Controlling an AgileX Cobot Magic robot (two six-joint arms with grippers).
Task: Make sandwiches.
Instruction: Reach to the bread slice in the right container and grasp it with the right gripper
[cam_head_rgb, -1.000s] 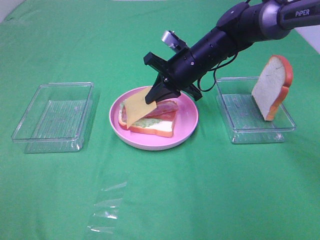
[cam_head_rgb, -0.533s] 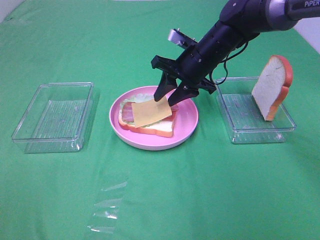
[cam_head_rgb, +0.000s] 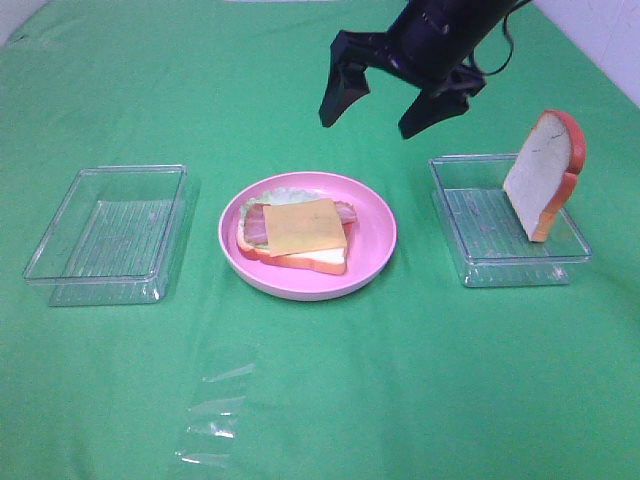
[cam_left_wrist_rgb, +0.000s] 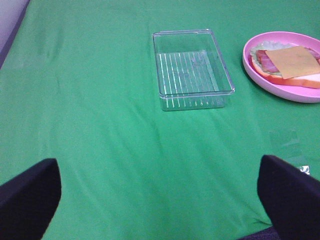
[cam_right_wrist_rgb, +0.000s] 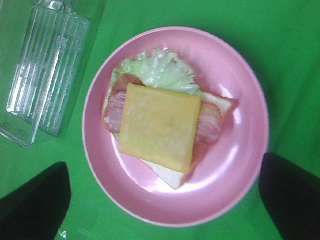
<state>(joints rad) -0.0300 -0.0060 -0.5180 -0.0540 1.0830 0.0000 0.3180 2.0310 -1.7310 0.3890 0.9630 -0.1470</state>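
An open-faced sandwich (cam_head_rgb: 296, 232) lies on the round pink plate (cam_head_rgb: 375, 250): a white bread slice, green lettuce, bacon strips and a yellow cheese slice (cam_right_wrist_rgb: 159, 126) on top. It also shows in the left wrist view (cam_left_wrist_rgb: 285, 66). A second bread slice (cam_head_rgb: 543, 174) leans upright in the clear tray (cam_head_rgb: 470, 255) at the right. My right gripper (cam_head_rgb: 382, 100) is open and empty, raised above and behind the plate. My left gripper (cam_left_wrist_rgb: 160, 192) is open and empty, well to the left of the plate and out of the exterior view.
An empty clear tray (cam_head_rgb: 110, 235) sits at the left; it also shows in the left wrist view (cam_left_wrist_rgb: 191, 67). A scrap of clear film (cam_head_rgb: 212, 415) lies on the green cloth (cam_head_rgb: 400, 380) near the front.
My right gripper laid the cheese slice flat on the bacon, let go of it, and rose up and back, away from the plate, with its jaws open.
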